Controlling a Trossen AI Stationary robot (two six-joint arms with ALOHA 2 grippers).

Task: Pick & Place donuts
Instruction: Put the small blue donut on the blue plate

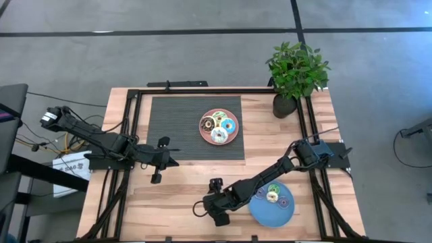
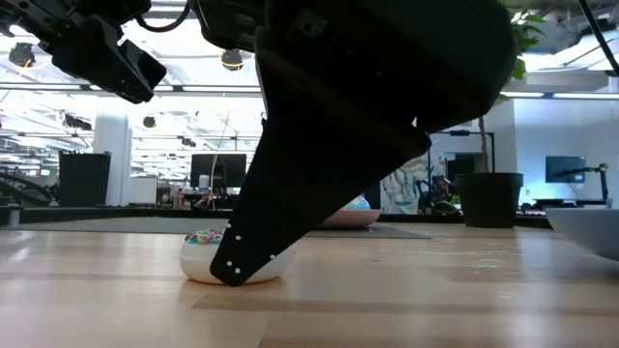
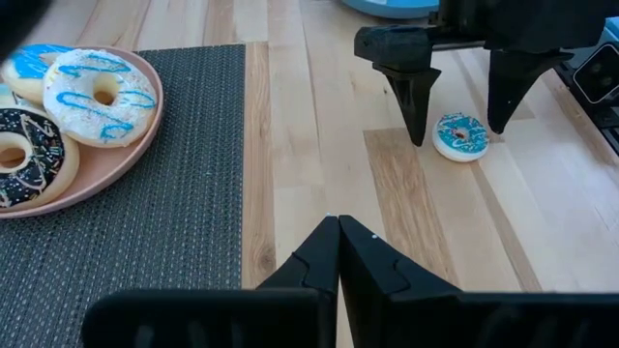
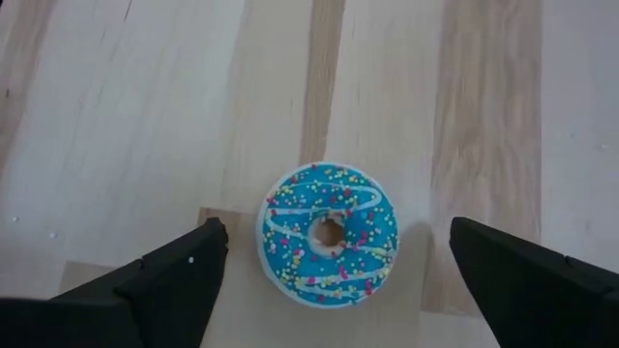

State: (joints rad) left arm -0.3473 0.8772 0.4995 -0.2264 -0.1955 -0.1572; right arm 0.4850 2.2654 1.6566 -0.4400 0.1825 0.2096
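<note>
A small blue-iced donut with sprinkles (image 4: 329, 235) lies flat on the bare wood near the table's near edge, also visible in the left wrist view (image 3: 460, 135) and the low view (image 2: 208, 253). My right gripper (image 4: 336, 232) hangs over it, open, one finger on either side and both apart from it (image 3: 458, 133). In the high view my right gripper (image 1: 214, 204) hides the donut. My left gripper (image 3: 338, 224) is shut and holds nothing, hovering at the mat's near left corner (image 1: 174, 160). Several more donuts rest on the pink plate (image 1: 219, 127) and the blue plate (image 1: 271, 204).
The pink plate (image 3: 106, 164) sits on a dark woven mat (image 1: 196, 127) at the table's middle far side. The blue plate (image 1: 266, 214) lies near the right near corner. A potted plant (image 1: 295, 74) stands at the far right corner. Bare wood lies between the two grippers.
</note>
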